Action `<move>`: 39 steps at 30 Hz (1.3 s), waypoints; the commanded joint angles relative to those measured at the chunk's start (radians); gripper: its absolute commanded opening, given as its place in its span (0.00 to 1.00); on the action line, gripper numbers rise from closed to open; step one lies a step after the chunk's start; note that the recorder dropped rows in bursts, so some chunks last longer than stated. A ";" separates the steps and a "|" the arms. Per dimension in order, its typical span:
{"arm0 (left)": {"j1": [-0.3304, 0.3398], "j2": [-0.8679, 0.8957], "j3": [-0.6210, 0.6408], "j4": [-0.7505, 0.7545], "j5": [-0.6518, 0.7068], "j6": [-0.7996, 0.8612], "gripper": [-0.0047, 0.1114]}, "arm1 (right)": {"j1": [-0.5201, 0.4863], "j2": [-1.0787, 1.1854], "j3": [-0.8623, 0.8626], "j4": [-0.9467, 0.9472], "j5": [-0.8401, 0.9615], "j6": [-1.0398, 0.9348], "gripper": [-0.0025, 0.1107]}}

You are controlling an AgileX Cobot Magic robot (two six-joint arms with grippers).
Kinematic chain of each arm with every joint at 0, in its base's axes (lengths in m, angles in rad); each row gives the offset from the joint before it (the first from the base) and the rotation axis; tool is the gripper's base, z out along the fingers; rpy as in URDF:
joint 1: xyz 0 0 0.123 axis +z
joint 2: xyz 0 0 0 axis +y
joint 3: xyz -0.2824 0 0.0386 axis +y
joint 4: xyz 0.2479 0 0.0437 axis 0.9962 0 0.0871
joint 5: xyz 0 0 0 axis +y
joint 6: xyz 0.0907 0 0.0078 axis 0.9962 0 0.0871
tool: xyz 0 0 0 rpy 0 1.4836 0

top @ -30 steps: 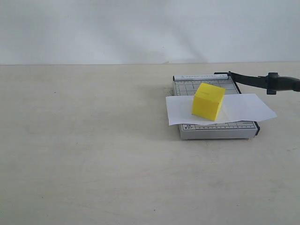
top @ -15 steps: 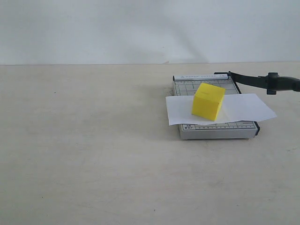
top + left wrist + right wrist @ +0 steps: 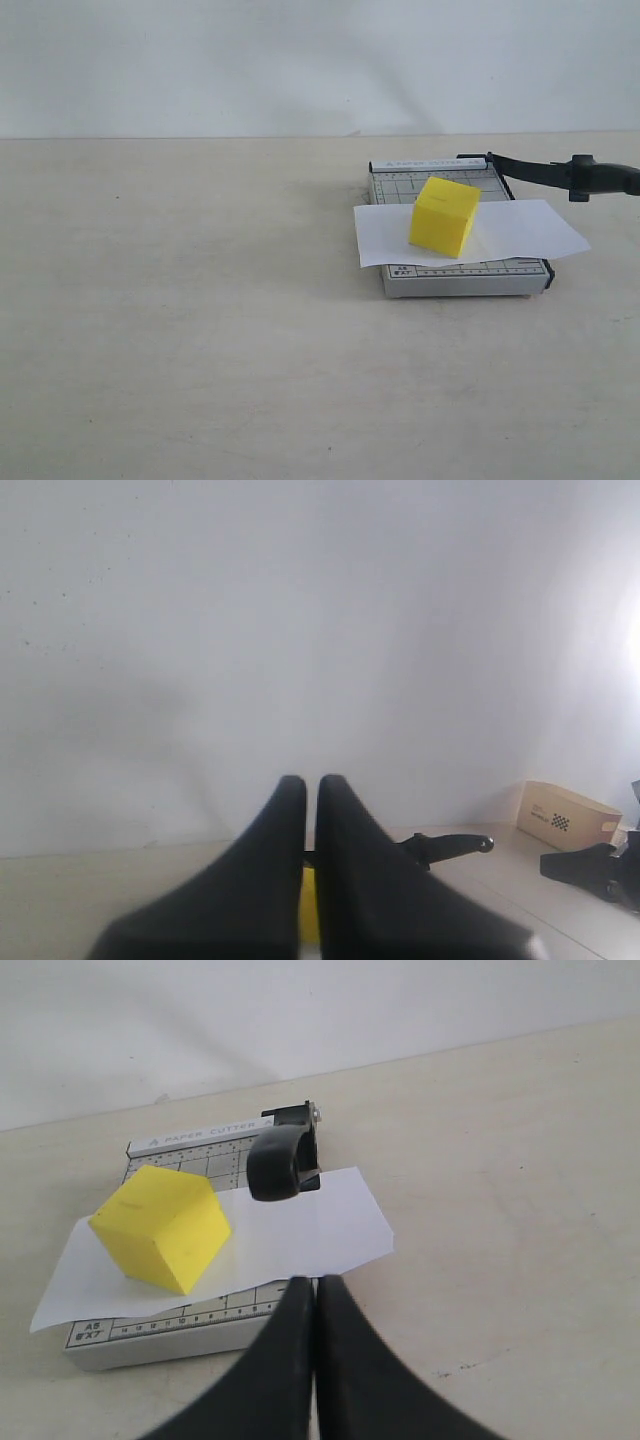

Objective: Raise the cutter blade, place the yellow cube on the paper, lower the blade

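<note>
The yellow cube [image 3: 443, 215] rests on the white paper [image 3: 520, 228], which lies across the grey gridded cutter board [image 3: 465, 277]. The cutter blade [image 3: 530, 168] is raised, and its black handle [image 3: 602, 178] hangs beyond the board's right side. Neither gripper shows in the exterior view. In the right wrist view my right gripper [image 3: 316, 1282] is shut on nothing, just short of the board's ruled edge, with the cube [image 3: 165, 1225], paper [image 3: 310, 1225] and handle [image 3: 280, 1160] beyond it. My left gripper [image 3: 311, 780] is shut and empty; the handle [image 3: 450, 845] lies far past it.
The board stands right of centre on a wide beige table [image 3: 200, 320] with a white wall behind. In the left wrist view a cardboard box [image 3: 565, 818] sits far off, and a black machine part [image 3: 595, 870] shows at the edge.
</note>
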 commanded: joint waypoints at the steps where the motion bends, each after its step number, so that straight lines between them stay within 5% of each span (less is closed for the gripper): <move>1: -0.002 -0.002 0.005 -0.001 0.008 0.007 0.08 | 0.000 -0.003 0.005 -0.011 -0.004 -0.010 0.02; 12: -0.002 -0.002 0.022 -0.001 0.008 0.007 0.08 | 0.000 -0.003 0.005 -0.011 -0.006 -0.010 0.02; 21: -0.002 -0.002 0.192 -0.001 0.012 0.007 0.08 | 0.000 -0.003 0.005 -0.011 -0.004 -0.081 0.02; 32: -0.002 -0.002 0.202 -0.001 0.011 0.010 0.08 | 0.000 -0.003 -0.196 -0.015 0.220 -0.148 0.03; 39: -0.002 -0.002 0.202 -0.001 0.011 0.010 0.08 | 0.000 -0.003 -0.300 -0.017 0.309 -0.151 0.27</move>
